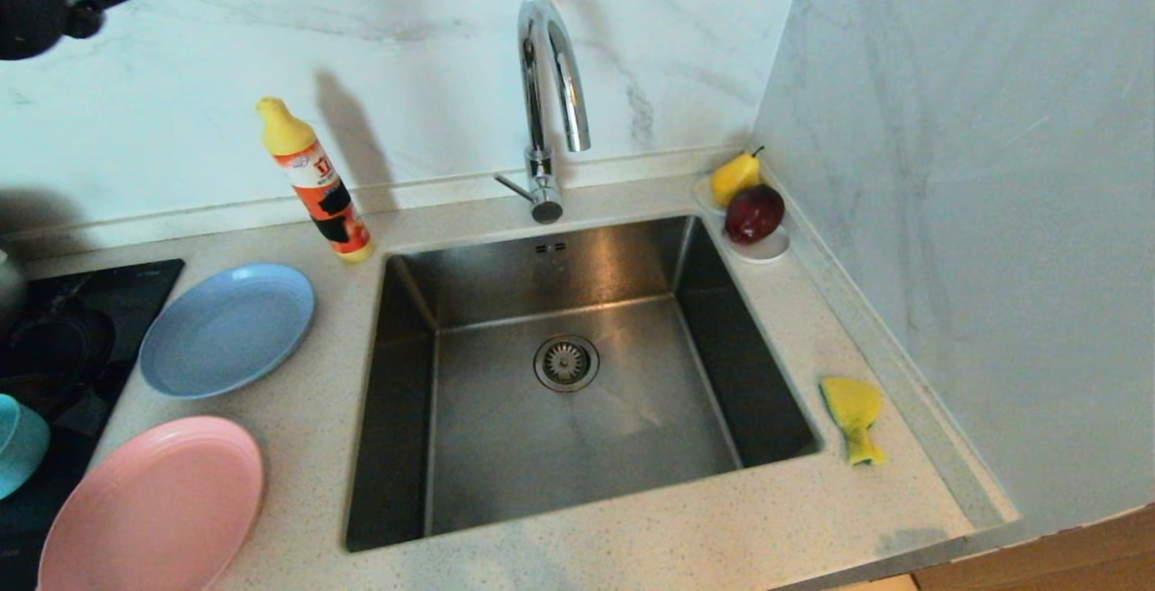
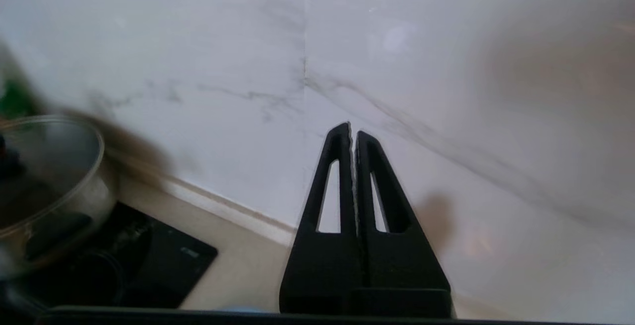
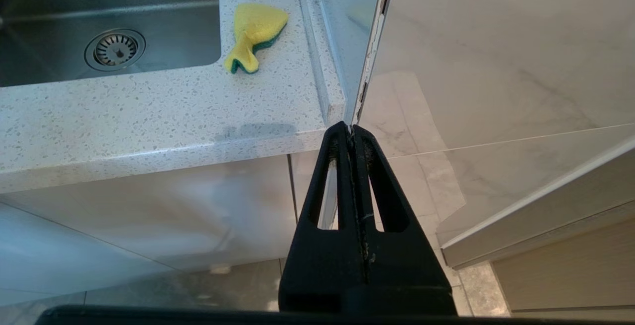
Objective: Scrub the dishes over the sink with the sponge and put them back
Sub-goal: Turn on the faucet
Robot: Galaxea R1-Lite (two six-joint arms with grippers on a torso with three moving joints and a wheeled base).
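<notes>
The left gripper (image 2: 353, 134) hangs high near the wall, pinched closed and empty. The right gripper (image 3: 351, 129) sits above the surface's (image 1: 632, 537) front edge, closed on nothing. The sponge (image 1: 853, 415) lies right of the sink (image 1: 406, 410); the blue plate (image 1: 226, 329), pink plate (image 1: 153, 510) and bowl (image 1: 18, 442) sit left.

The counter holds two plates, one light-blue plate (image 1: 226, 329) and one pink plate (image 1: 153, 505), plus one teal bowl (image 1: 18, 442) at the left edge. There is one sponge (image 1: 853, 415), one detergent bottle (image 1: 316, 180), one steel sink (image 1: 415, 302) with one drain strainer (image 1: 566, 363) and one chrome tap (image 1: 550, 95). One white saucer (image 1: 762, 251) carries two fruits: one yellow pear (image 1: 733, 178) and one dark red fruit (image 1: 754, 213).
</notes>
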